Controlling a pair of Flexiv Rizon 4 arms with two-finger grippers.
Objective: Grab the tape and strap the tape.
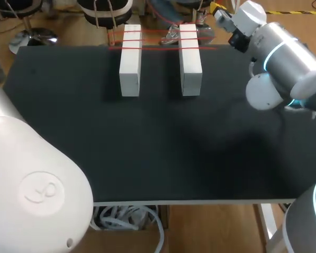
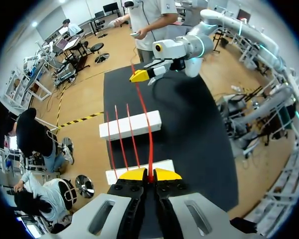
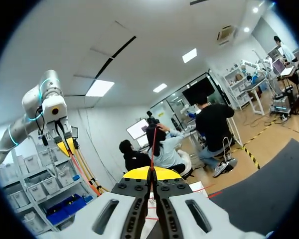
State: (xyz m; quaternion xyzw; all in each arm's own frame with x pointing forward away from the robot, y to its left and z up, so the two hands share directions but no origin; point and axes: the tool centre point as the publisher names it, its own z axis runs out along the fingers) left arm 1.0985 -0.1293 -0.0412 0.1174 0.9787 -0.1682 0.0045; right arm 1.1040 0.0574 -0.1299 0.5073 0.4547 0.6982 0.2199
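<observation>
The thin red tape (image 2: 145, 124) is held in the air as one slack, sagging line from hand to hand, above the two long white rectangular blocks. Its long axis crosses both blocks square to their length. It passes first over the left white block (image 2: 165, 165), just ahead of the left hand (image 2: 150, 174), then over the right white block (image 2: 130, 125), and ends at the right hand (image 3: 150, 173).

Each hand has its yellow tips pressed together on one end of the tape. In each wrist view the red line comes out of the seam between that hand's tips.

Three red strands already laid (image 2: 120, 139) lie across both blocks, parallel to the held tape. They sit on its far side, toward the back edge of the black bench (image 1: 147, 147), so the held length is over the bare run of the blocks on the robot's side.

The coming move, I judge, turns on this alignment:
- The tape runs left to right and the blocks run front to back, so both ends would need to come down evenly to seat it beside the last strand without slanting.
- Neither arm is clearly the nearer one. Each stands outboard of its own block, the left hand just beyond the left block and the right hand a little past the right one.
- The left hand does not show in the head view, so I cannot judge its height above the bench.
</observation>
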